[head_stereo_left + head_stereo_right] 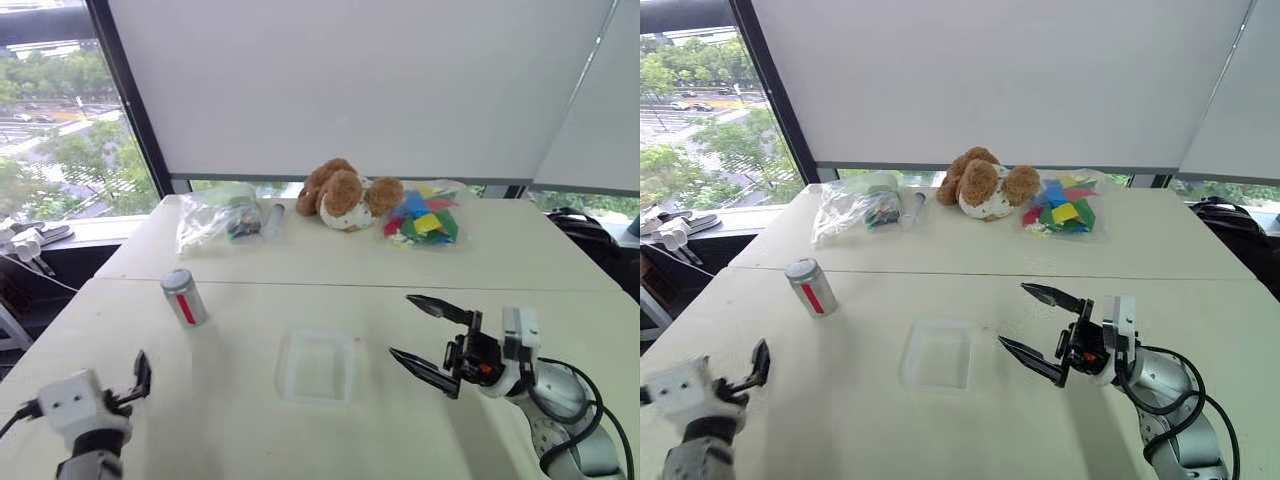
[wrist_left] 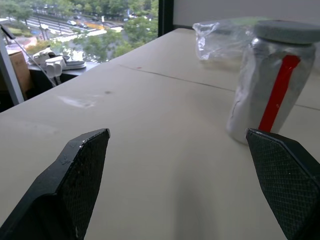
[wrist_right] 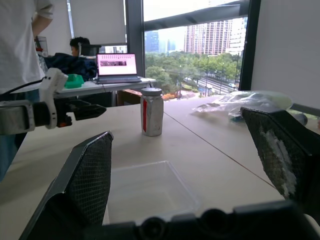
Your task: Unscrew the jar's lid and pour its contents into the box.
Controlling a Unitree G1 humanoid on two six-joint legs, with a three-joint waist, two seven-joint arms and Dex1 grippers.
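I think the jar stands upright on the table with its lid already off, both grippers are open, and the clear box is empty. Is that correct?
Not quite: the lid sits on the jar, as the left wrist view shows. The rest holds: the jar stands upright on the table, the left gripper and right gripper are open, and the box is empty.

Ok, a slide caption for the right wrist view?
Open right gripper faces clear plastic tray and upright silver red-striped jar.
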